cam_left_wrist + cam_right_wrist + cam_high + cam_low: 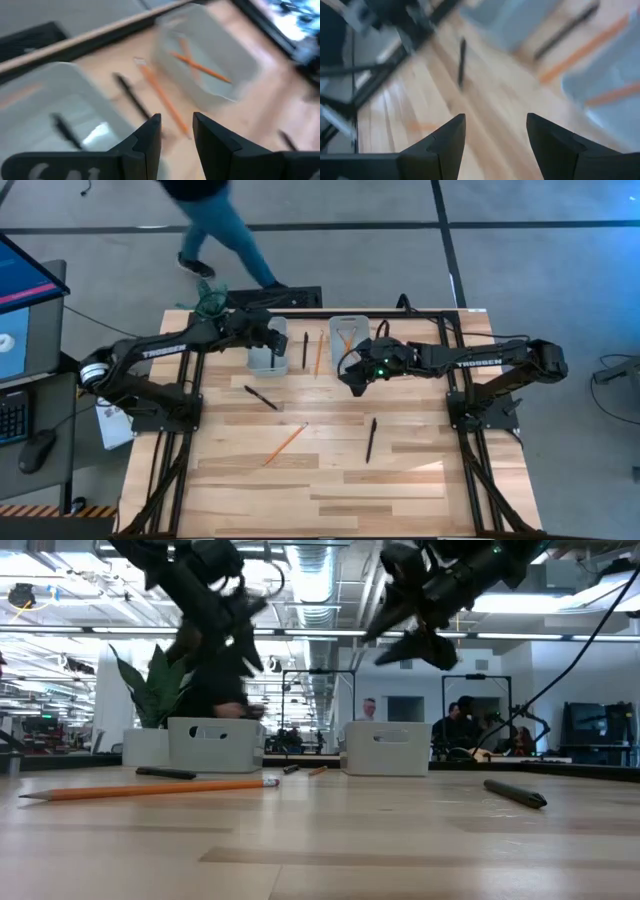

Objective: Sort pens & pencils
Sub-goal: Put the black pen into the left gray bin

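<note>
Where left gripper (pixel 276 340) hovers: pen (pixel 64 131) below.

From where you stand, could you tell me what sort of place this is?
Probably an open robotics lab or workshop: exposed ceiling ducts run overhead, people sit at workstations behind the wooden table, and a computer monitor stands beside it.

Lying flat: black pens (pixel 261 398) scattered loose on tabletop; orange pencils (pixel 286 442) likewise, two crossed inside bin.
</note>
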